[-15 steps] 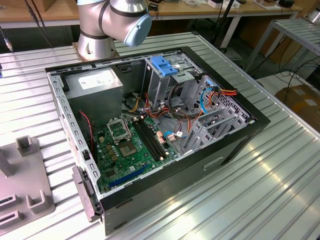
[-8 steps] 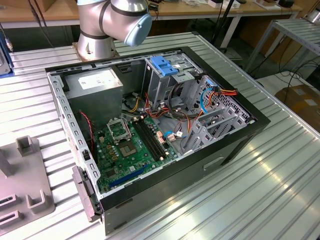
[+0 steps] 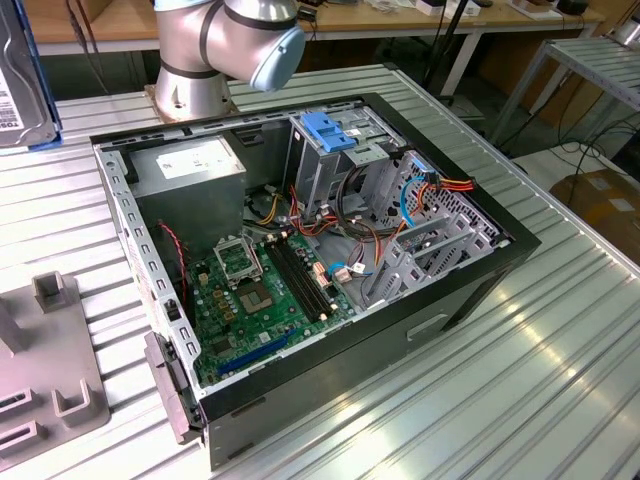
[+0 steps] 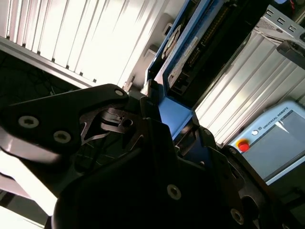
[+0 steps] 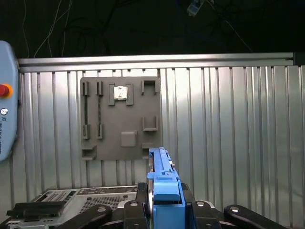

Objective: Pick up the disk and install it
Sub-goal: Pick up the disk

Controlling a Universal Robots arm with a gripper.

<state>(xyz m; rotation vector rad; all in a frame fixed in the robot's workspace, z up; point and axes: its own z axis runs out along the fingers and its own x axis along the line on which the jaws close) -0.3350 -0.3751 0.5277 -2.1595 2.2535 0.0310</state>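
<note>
**Hand.** In the first wrist view, the black metal hand (image 5: 164, 202) is closed narrow on the disk. Its jaws press against the two opposite sides of the carrier bracket.

**Disk.** The disk is a flat rectangular dark-grey metal hard drive edged by a bright blue plastic carrier bracket (image 5: 163, 167).
- In the first wrist view it is seen edge-on and projects straight out from the hand.
- In the second wrist view, the disk (image 4: 190, 52) extends away from the hand (image 4: 157, 119), showing its blue edge and dark underside.
- In the exterior view, the disk (image 3: 22, 70) sits at the exterior view's left edge. It is raised clear of the ribbed aluminium table (image 3: 520, 380) and well apart from the case.

**Case.** The open black desktop computer case (image 3: 470, 290) lies on its side on the table. Inside it are:
- a green motherboard (image 3: 260, 290);
- a grey metal drive bay carrying a blue plastic latch piece (image 3: 325, 130).

**Arm.** The silver robot arm (image 3: 220, 40) rises from behind the case.

**Other items.**
- A flat grey fixture plate with raised holders (image 5: 121, 119) rests on the table beyond the disk's tip.
- A grey teach pendant with a red button (image 5: 5, 119) lies beside the fixture plate.
</note>
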